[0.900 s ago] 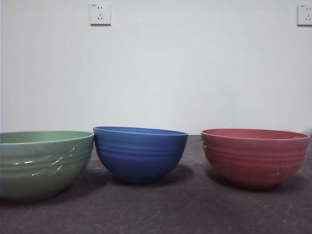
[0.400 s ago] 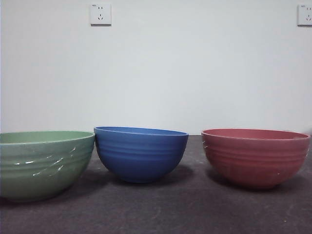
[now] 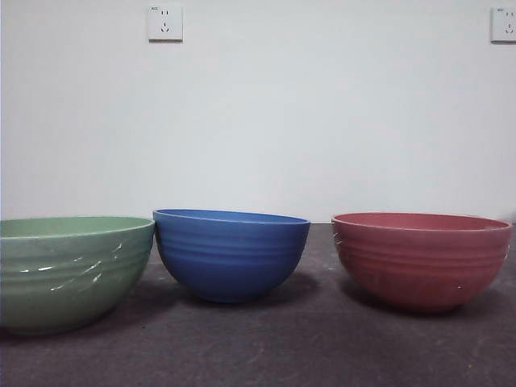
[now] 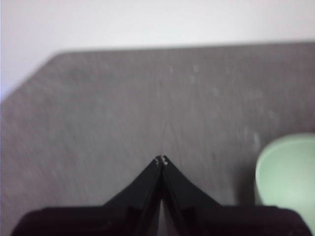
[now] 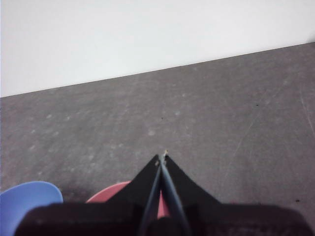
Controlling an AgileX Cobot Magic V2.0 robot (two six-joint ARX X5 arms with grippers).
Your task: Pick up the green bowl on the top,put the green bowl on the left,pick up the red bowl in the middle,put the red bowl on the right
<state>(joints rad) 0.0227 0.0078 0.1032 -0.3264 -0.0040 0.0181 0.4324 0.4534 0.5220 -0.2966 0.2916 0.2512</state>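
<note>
The green bowl (image 3: pixel 71 270) stands upright on the table at the left in the front view. At the right stands the red bowl (image 3: pixel 421 258), also upright. Neither arm shows in the front view. In the left wrist view my left gripper (image 4: pixel 161 160) is shut and holds nothing, above bare table, with part of the green bowl (image 4: pixel 288 172) off to one side. My right gripper (image 5: pixel 161 158) is shut and empty too, raised above the table, with a part of the red bowl (image 5: pixel 110 194) showing behind its jaws.
A blue ribbed bowl (image 3: pixel 230 252) stands between the green and red ones; a slice of the blue bowl (image 5: pixel 27 204) also shows in the right wrist view. The dark grey table (image 3: pixel 266 347) meets a white wall with two sockets (image 3: pixel 165 22).
</note>
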